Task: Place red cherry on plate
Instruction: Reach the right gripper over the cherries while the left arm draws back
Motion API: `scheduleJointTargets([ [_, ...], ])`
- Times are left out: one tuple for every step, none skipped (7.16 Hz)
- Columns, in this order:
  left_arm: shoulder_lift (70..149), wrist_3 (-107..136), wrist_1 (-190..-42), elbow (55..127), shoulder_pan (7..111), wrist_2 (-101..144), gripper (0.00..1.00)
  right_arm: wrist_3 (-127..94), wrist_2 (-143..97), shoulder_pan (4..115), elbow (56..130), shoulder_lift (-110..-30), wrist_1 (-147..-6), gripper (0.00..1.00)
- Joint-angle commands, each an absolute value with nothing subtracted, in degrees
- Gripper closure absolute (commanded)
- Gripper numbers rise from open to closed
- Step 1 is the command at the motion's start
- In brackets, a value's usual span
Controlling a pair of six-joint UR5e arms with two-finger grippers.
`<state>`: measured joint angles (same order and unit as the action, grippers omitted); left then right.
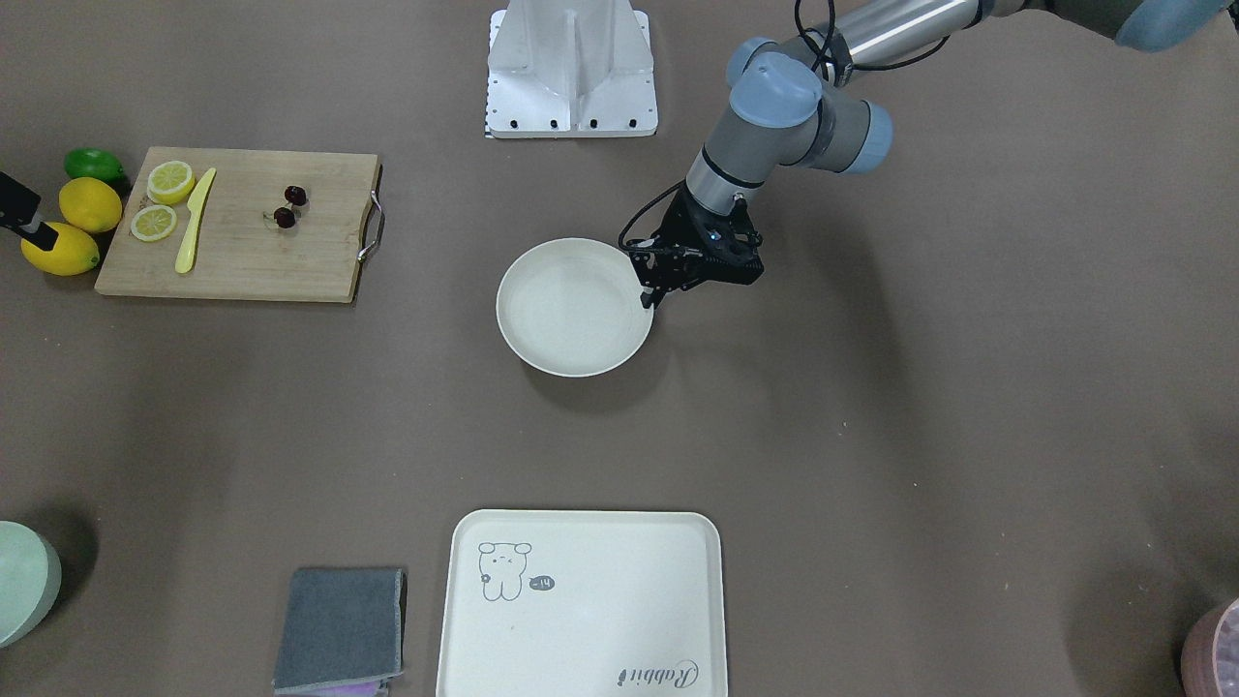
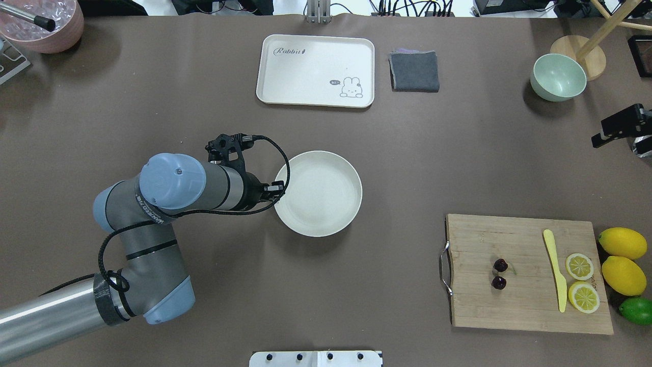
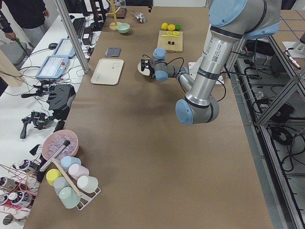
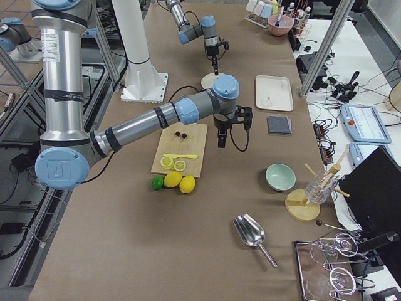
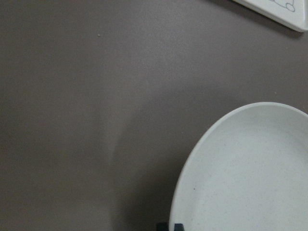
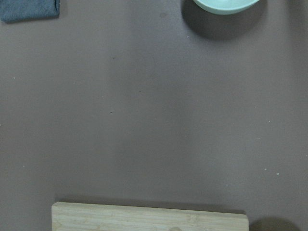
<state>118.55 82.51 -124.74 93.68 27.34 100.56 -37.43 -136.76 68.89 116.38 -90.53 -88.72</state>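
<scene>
Overhead exterior view sets out the hazards. Across the brown table [image 2: 458,168], the left arm [image 2: 168,193] reaches in to the plate [image 2: 326,204], which lies well apart from the wooden cutting board [image 2: 524,311] on the robot's right.

The left gripper [image 2: 276,189] is at the plate's rim. In the left wrist view its fingertips are drawn nearly together on either side of that rim. I judge it to be pinching the rim, though the frames leave some doubt. If so, a careless pull could drag or tip the dish and leave it somewhere awkward for the drop.

The right gripper [image 2: 619,126] shows only as a black block at the view's edge, beyond the board. Its fingers are spread. It is the nearer one to the fruit, and a low approach could knock the yellow knife [image 2: 556,275] or the lemon slices [image 2: 579,266].

Two red cherries lie on the board between the metal handle and the knife. Each is tiny, glossy and round, so it could squirt out of a squeeze and roll. A grip on one fruit alone could leave the other swinging by its stem or tear it free. Fingertips set too low could scrape the wood.
</scene>
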Motion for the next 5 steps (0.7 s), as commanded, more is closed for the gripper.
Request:
scheduleJointTargets([
  [118.6, 82.5, -124.7, 93.8, 26.9, 99.9, 1.0, -50.5, -131.8, 61.4, 116.4, -90.1, -80.3, 0.0],
  [118.4, 82.4, -124.7, 93.6, 26.9, 99.9, 1.0, -56.5, -130.9, 57.7, 116.4, -90.1, -78.4, 0.0],
  [118.2, 82.4, -124.6, 93.5, 26.9, 99.8, 1.0, -60.2, -128.1, 54.4, 116.4, -90.1, -78.3, 0.0],
  [118.0, 82.3, -124.6, 93.4, 26.9, 99.8, 1.0, -60.7, -127.5, 52.2, 116.2, -90.2, -78.3, 0.0],
  [117.9, 82.2, -124.6, 93.1, 26.9, 99.8, 1.0, -63.3, -126.7, 50.4, 116.2, -90.2, -78.3, 0.0],
])
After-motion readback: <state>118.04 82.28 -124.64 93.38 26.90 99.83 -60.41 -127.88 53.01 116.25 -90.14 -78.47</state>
